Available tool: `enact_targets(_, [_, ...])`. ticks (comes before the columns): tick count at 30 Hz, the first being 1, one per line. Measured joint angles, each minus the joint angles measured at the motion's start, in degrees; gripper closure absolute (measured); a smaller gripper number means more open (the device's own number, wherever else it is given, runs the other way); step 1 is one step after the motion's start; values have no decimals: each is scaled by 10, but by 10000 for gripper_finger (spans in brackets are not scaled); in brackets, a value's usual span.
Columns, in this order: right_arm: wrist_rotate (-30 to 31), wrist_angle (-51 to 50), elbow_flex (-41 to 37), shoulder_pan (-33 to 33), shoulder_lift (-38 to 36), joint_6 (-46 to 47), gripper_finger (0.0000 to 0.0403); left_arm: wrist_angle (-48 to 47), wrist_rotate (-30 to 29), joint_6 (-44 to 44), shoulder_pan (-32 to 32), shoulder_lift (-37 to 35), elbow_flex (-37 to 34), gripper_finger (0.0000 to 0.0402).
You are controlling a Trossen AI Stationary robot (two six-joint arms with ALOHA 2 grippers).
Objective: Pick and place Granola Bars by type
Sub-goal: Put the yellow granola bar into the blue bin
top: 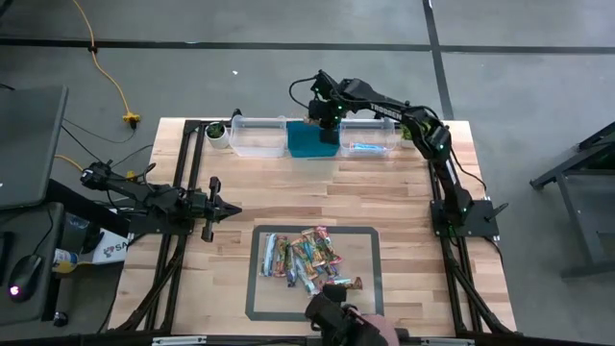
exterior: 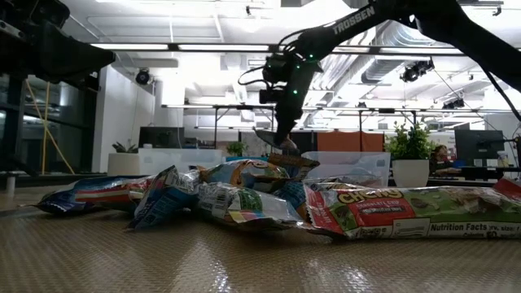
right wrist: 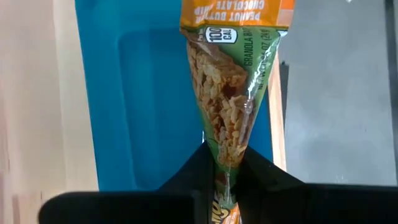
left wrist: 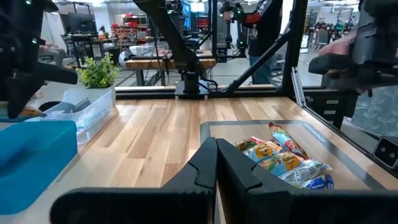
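Your right gripper (right wrist: 222, 163) hangs over the blue bin (top: 307, 140) at the far edge of the table (top: 288, 197), its jaws pinched on one end of an orange-and-green granola bar (right wrist: 229, 87). Most of the other bars (top: 306, 258) lie heaped in the marked rectangle near the front edge. Your left gripper (top: 231, 209) waits at the left side, jaws closed and empty.

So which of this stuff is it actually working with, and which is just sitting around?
Working with: granola bar pinched in right gripper, blue bin beneath, clear bins, pile of bars.
Sitting around: potted plant, yellow cable, idle left gripper.
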Motion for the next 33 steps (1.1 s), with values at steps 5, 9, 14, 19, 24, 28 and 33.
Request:
enact_targets(5, [-25,-27,0,5,14,-8,373,0,0,0,0,0,0,400])
enact_targets(9, [-18,-37,0,20,26,-8,369,0,0,0,0,0,0,400])
enact_targets(14, [-19,-36,0,29,28,-5,371,0,0,0,0,0,0,400])
enact_targets(19, [-18,-36,0,31,28,3,371,0,0,0,0,0,0,400])
enact_targets(24, [-18,-29,0,31,28,18,367,0,0,0,0,0,0,400])
enact_targets(28, [-18,-35,0,32,28,34,366,0,0,0,0,0,0,400])
enact_targets(33, [-17,-35,0,34,28,47,359,0,0,0,0,0,0,400])
